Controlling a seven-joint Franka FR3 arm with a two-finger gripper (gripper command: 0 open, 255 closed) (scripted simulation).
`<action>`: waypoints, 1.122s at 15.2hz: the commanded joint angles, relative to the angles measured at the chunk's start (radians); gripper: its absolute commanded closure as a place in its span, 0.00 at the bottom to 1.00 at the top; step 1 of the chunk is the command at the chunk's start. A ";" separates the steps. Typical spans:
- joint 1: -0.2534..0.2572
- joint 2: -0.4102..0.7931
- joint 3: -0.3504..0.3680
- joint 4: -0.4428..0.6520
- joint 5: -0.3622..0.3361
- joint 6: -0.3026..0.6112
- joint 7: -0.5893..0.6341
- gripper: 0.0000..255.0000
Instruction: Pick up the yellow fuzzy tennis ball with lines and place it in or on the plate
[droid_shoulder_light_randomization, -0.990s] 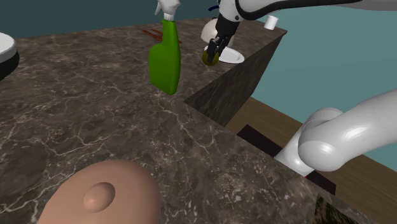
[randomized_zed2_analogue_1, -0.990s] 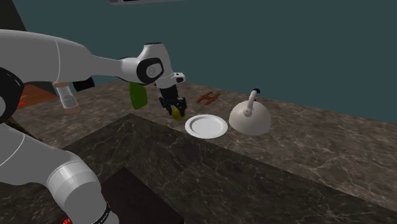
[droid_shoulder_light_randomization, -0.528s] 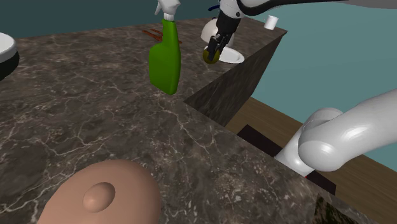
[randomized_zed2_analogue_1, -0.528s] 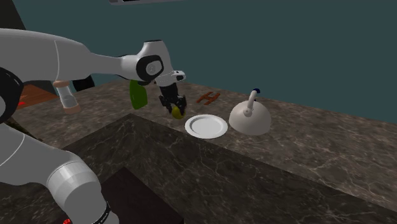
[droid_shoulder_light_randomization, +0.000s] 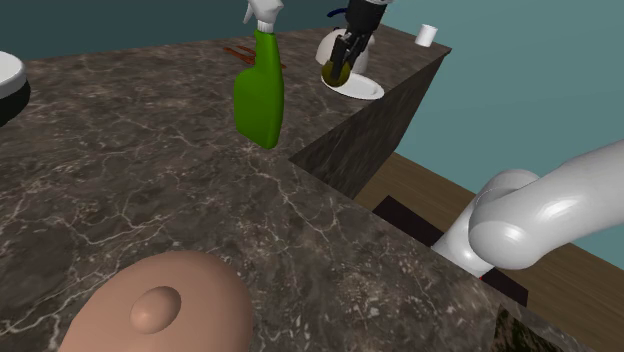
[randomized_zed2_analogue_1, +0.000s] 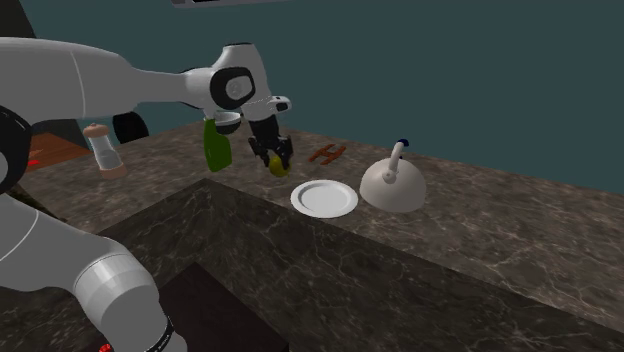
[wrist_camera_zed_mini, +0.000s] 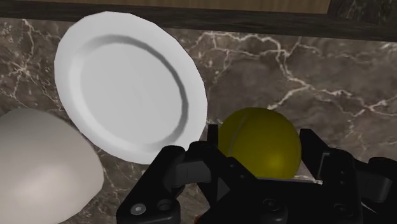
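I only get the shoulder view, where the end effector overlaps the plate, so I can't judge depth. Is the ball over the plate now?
Observer: No. In the second exterior view the tennis ball hangs above the counter, off the plate toward that view's left.
Operator: Is the grip sound?
Observer: The wrist view shows the end effector clasping the ball from both sides.
Operator: Anything crowding the plate?
Observer: A white kettle stands close by the plate on the second exterior view's right.

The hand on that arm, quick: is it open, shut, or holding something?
Hand: closed on the yellow ball, beside the white plate.
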 joint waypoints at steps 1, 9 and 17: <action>0.001 0.000 0.001 0.027 0.001 -0.027 -0.002 1.00; -0.021 0.033 -0.053 0.120 -0.004 -0.079 -0.080 1.00; -0.075 0.148 -0.195 0.242 0.002 -0.068 -0.278 1.00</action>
